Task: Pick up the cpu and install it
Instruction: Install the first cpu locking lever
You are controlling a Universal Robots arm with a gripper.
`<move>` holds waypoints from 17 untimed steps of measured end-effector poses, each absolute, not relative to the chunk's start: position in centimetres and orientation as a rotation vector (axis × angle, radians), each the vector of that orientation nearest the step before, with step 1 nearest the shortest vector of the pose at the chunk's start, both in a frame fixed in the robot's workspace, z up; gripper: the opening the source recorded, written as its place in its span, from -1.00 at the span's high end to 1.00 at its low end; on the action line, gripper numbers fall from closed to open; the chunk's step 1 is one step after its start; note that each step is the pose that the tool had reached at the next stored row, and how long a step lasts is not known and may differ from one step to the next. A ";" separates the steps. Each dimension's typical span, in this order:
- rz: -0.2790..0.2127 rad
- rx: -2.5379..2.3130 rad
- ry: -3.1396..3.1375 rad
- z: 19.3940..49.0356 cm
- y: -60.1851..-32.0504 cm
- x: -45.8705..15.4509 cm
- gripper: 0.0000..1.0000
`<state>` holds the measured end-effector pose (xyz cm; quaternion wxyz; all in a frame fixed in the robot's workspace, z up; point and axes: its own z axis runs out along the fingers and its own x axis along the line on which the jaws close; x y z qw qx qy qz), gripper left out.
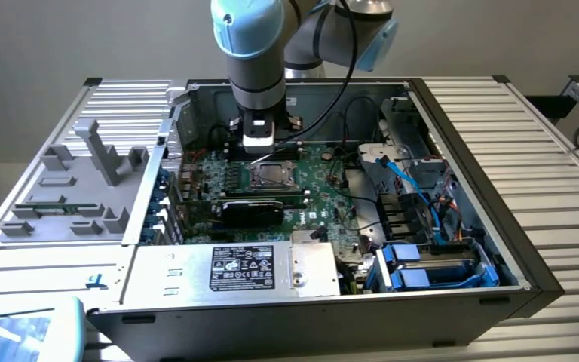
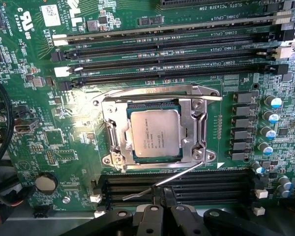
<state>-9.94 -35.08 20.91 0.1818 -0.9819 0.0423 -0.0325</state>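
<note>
Pincer (image 2: 162,195): pressed together, empty, hovering close by the socket frame (image 2: 199,125).
Cpu (image 2: 155,132): seated flat inside that frame, metal top up, apparently already placed.
Socket frame: folded over the cpu's edges, holding it down.
Lever (image 2: 177,176): angled free, seemingly unlatched.
Case (image 1: 300,320): open-sided on the desk (image 1: 551,151), so the arm reaches in.

Wrist view: on the motherboard (image 2: 49,162), I read white silkscreen beside the memory slots (image 2: 177,49): "DIMM" paired with "CPU1"; slot digits uncertain. A "C…US" mark (image 2: 20,20) is printed near a board corner. Print lines on the cpu (image 2: 155,132) lid: illegible to me.

Exterior view: black label (image 1: 241,268) on the silver box (image 1: 163,279), at 6 o'clock from the cpu socket (image 1: 268,176). It carries white print and symbols, unreadable.
</note>
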 end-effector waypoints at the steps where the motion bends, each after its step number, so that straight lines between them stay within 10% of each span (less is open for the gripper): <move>1: -0.092 -2.772 0.119 20.9 -35.1 -9.9 0.76; 17: -0.092 -2.772 0.119 20.7 -35.2 -9.7 0.76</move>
